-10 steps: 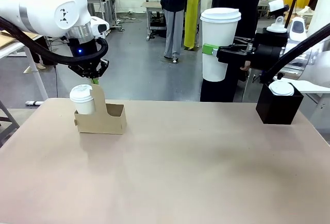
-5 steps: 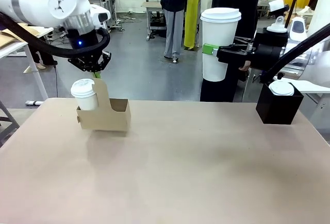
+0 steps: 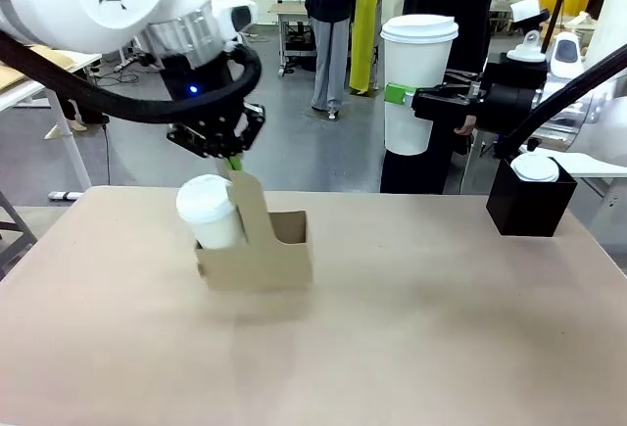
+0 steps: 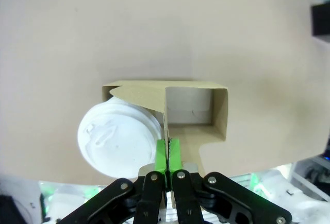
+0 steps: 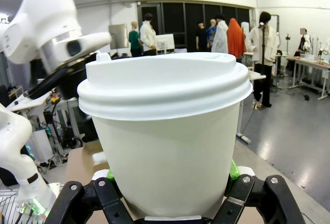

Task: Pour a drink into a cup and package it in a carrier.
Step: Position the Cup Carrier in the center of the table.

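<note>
Rightward and nearer comes the carrier (image 3: 263, 261), left gripper (image 3: 233, 160) pinched on its handle tab (image 3: 246, 197); I reckon its empty slot (image 3: 287, 228) awaits the cup (image 3: 416, 83) my right gripper (image 3: 400, 96) clamps.

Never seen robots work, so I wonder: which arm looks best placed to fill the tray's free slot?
The right, probably. The right claw grips the tall cup upright in the air; the left claw is pinching the carrier by its handle, so it can only present the free slot.
</note>
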